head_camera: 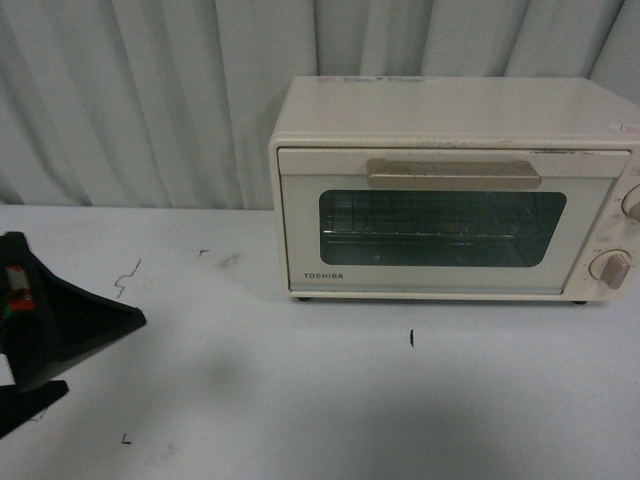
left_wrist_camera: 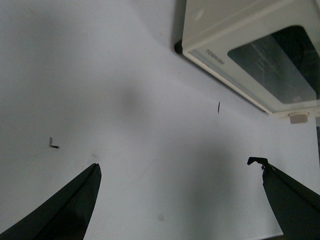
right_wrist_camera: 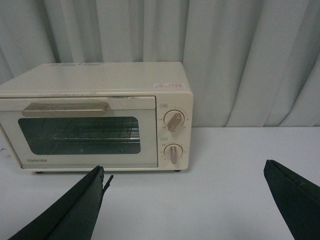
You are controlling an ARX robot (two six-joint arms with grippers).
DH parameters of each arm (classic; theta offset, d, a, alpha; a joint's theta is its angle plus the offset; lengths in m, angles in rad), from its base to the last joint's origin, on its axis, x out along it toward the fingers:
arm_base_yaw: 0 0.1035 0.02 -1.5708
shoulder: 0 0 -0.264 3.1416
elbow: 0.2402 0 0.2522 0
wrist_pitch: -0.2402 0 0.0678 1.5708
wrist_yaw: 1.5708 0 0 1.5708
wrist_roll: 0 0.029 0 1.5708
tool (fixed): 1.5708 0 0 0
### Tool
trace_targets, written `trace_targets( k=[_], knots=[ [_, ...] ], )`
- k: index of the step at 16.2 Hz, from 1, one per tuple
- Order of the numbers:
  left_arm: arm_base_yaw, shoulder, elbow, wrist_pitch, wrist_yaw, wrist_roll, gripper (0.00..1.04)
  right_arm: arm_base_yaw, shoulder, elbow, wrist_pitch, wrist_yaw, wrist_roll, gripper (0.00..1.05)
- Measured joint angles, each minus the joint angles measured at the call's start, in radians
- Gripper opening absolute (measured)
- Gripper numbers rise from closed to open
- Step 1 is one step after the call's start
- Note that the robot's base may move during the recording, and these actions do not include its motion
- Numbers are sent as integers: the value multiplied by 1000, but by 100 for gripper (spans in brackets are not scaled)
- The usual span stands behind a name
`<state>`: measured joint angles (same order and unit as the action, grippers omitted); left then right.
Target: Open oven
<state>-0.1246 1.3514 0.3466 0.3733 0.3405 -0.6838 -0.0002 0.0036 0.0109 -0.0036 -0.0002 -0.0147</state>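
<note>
The cream-white oven (head_camera: 450,120) stands at the back right of the table with its glass door shut. Its beige bar handle (head_camera: 453,173) runs along the top of the door, and a wire rack shows through the window. Two round knobs (right_wrist_camera: 174,121) (right_wrist_camera: 173,152) sit on its right side. My left gripper (head_camera: 106,354) hovers open at the table's left front, well away from the oven (left_wrist_camera: 220,30), with nothing between its fingers. In the right wrist view my right gripper (right_wrist_camera: 184,166) is open and empty in front of the oven (right_wrist_camera: 100,90), level with the knob side and apart from the handle (right_wrist_camera: 65,108).
A pale grey curtain (head_camera: 130,100) hangs behind the table. The white tabletop (head_camera: 300,420) carries small black pen marks (head_camera: 411,338) (head_camera: 126,280). The oven's right edge runs out of the front view.
</note>
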Motion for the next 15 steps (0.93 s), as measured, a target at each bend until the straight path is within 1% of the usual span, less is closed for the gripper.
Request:
trace_targets(
  k=[2,6,9,11,13,15],
  knots=[
    [-21,29,5,26,0,-19,98,0,0,0,0,0,0,98],
    [-101,178,70,100,-29,-83,98,0,0,0,0,0,0,98],
    [-268,434,147,254,-61,-296,98,0,0,0,0,0,0,98],
    [-307,481,169,283,-68,-339,98,0,0,0,0,0,0,98],
    [-323,528,183,291,-71,-369,98,0,0,0,0,0,0,98],
    [-334,602,243,316,-106,-436,98,0,0,0,0,0,0,98]
  ],
)
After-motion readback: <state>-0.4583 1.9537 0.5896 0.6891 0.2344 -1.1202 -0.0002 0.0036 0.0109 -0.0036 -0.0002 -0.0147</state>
